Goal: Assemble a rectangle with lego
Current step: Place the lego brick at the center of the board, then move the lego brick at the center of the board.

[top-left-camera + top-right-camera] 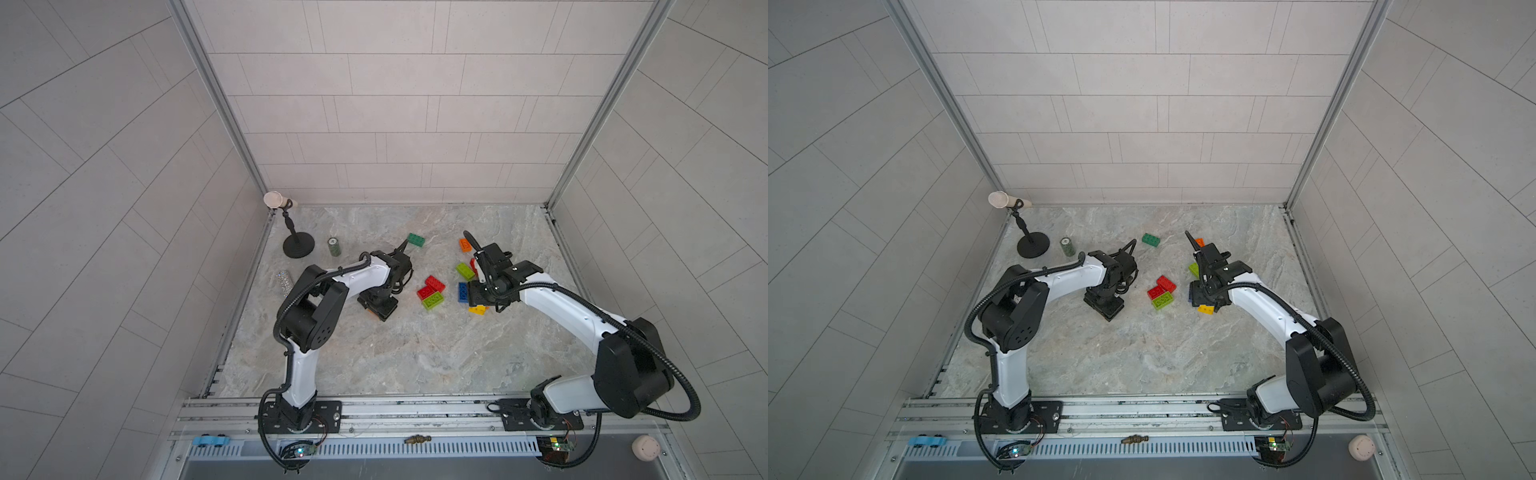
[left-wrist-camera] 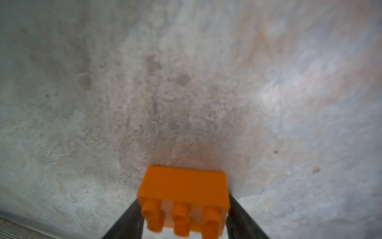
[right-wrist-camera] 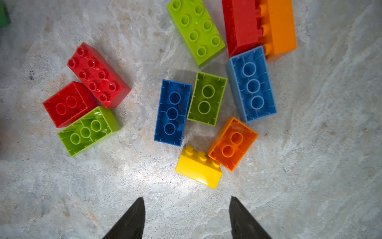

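Marble tabletop, orange brick between left fingers

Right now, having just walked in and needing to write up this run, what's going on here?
Two robot arms are at work on a marbled table. The left gripper has an orange brick between its fingers; whether the brick is clamped or sits loose I cannot tell. The right gripper is open and empty above a loose pile of bricks in red, lime, blue, orange and yellow. A dark green brick lies apart. No rectangle is assembled yet.
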Robot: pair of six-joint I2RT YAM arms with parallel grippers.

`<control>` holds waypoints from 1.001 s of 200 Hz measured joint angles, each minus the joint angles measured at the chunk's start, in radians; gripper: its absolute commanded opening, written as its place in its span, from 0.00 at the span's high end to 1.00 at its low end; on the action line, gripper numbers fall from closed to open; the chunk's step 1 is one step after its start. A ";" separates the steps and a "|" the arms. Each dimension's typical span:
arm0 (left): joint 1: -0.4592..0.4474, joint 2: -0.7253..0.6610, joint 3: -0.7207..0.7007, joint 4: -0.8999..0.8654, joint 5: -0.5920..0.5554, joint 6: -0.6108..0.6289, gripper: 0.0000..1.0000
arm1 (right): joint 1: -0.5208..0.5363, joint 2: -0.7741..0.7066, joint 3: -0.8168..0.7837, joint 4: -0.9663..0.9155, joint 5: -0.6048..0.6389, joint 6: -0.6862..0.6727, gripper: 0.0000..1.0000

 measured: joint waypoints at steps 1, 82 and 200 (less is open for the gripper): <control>0.000 0.000 0.000 0.000 0.000 0.000 0.25 | 0.000 0.000 0.000 0.000 0.001 0.000 0.33; 0.000 -0.094 0.028 -0.015 0.045 0.016 0.05 | -0.035 0.029 -0.038 -0.035 0.071 -0.036 0.27; 0.040 -0.461 -0.220 0.206 0.112 -0.089 0.05 | 0.119 0.327 0.097 0.002 0.156 -0.108 0.43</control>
